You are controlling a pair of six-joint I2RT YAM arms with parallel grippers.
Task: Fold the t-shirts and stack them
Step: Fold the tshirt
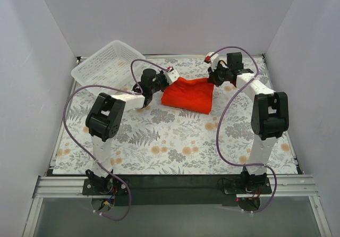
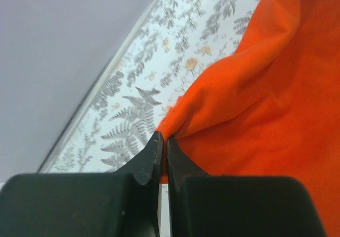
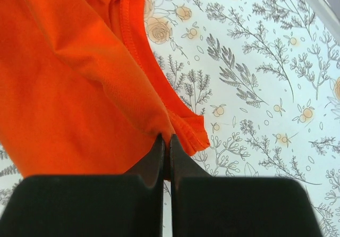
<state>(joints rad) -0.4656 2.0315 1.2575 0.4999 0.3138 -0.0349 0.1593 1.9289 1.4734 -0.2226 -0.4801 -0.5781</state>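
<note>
One bright orange-red t-shirt (image 1: 188, 93) lies partly folded at the back middle of the floral cloth. My left gripper (image 1: 169, 78) is at its far-left corner, shut on a fold of the shirt (image 2: 249, 99); fabric is pinched between the black fingers (image 2: 149, 160). My right gripper (image 1: 214, 77) is at the far-right corner, shut on the shirt (image 3: 69, 88) near a hemmed edge; fabric sits between its fingers (image 3: 183, 160). Both held corners are lifted slightly off the table.
A white plastic lattice basket (image 1: 106, 64) stands at the back left, close to the left arm. The floral tablecloth (image 1: 170, 141) covers the table. White walls enclose the back and both sides. Purple cables loop from both arms.
</note>
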